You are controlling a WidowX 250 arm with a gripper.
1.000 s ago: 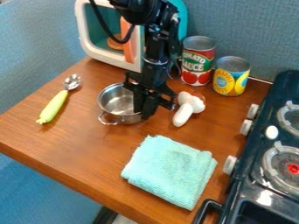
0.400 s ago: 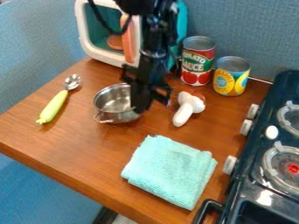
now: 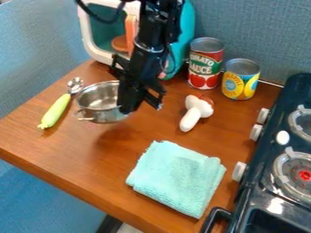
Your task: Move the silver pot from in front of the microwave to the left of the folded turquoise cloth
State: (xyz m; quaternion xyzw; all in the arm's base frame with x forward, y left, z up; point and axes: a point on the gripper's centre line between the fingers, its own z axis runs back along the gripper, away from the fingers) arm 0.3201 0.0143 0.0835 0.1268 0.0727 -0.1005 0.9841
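The gripper [image 3: 127,101] hangs over the left half of the table, shut on the right side of the metal pot [image 3: 99,101]. The pot appears to be just above the wood, with a shadow on the table below and to its right. Its small loop handle points to the front left. Left of the pot lies a spoon with a green handle [image 3: 54,111], its metal bowl close to the pot's rim. A white toy mushroom [image 3: 191,118] with a reddish-brown cap lies to the right of the gripper.
A folded teal cloth [image 3: 176,177] lies at the front. Two cans, one red [image 3: 205,63] and one yellow [image 3: 240,79], stand at the back right. Behind the arm is a white and teal toy oven [image 3: 97,52]; a dark stove [image 3: 273,177] borders the right.
The gripper and the pot have moved left together, toward the green-handled spoon, and the pot seems to have come up off the table. The other objects have stayed put.
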